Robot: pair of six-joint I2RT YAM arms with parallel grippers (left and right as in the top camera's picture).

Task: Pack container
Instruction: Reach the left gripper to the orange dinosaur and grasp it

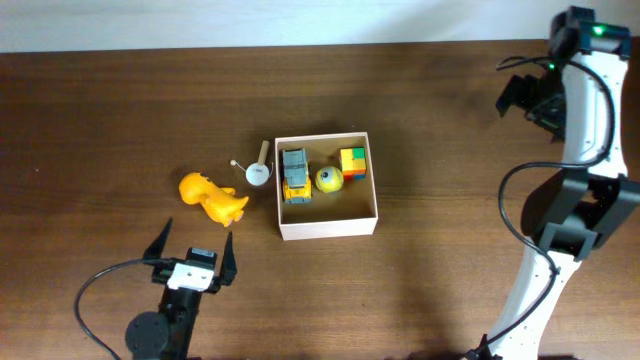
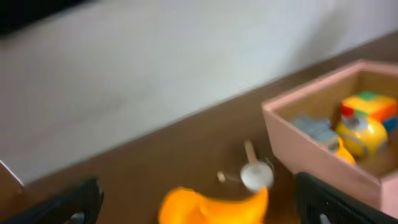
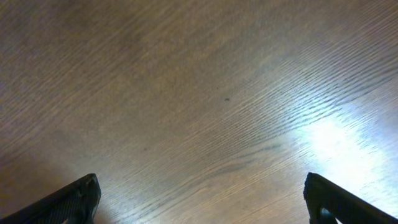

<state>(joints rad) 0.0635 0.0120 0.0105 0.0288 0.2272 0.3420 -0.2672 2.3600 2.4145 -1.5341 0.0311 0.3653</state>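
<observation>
Three toys lie along the far half of the square, shallow white cardboard container, which sits mid-table, well away from every table edge. They are a grey-and-yellow plastic truck, a round yellow ball-like toy and a multicoloured block cube. Bare tan floor shows in its near half. Any print on them is too small to read.

Just beside the container's left wall lies a small white round piece on a wooden stick, a toy rattle drum. An orange plastic dinosaur figure lies further left, apart from the wall.

Near the dinosaur, the left gripper stands spread wide and holds nothing. The right gripper is likewise spread wide over bare dark wood table, well apart from the container.
</observation>
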